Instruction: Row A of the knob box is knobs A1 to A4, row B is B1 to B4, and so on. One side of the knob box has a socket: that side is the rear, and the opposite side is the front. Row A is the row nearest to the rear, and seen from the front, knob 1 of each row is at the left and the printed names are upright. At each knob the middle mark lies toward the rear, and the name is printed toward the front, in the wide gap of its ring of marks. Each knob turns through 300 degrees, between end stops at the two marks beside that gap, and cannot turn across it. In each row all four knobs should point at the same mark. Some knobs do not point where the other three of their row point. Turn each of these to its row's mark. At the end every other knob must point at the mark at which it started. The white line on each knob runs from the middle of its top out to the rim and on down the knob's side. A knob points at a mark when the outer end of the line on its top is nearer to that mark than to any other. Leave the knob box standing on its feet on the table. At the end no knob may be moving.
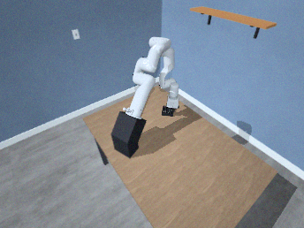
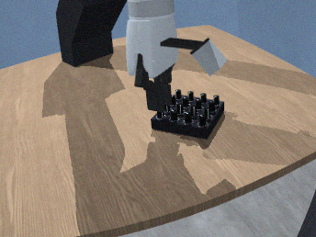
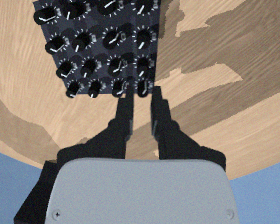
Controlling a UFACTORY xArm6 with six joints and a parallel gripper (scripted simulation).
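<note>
The black knob box [image 3: 100, 37] stands on the wooden table, with four rows of black knobs that carry white lines. It also shows in the exterior view [image 2: 188, 112] and, very small, in the top view [image 1: 168, 111]. My gripper [image 3: 142, 96] hangs just above the box's edge row nearest to the wrist camera. Its two dark fingers stand a narrow gap apart with nothing between them. One knob of that edge row [image 3: 143, 87] lies just beyond the fingertips. In the exterior view the fingers [image 2: 157, 102] reach down at the box's left corner. The printed names are too small to read.
The arm's black base block [image 2: 87, 20] stands on the table behind the box, also in the top view [image 1: 128, 134]. The rounded table edge [image 2: 220, 199] runs in front of the box. A wooden shelf [image 1: 232, 17] hangs high on the wall.
</note>
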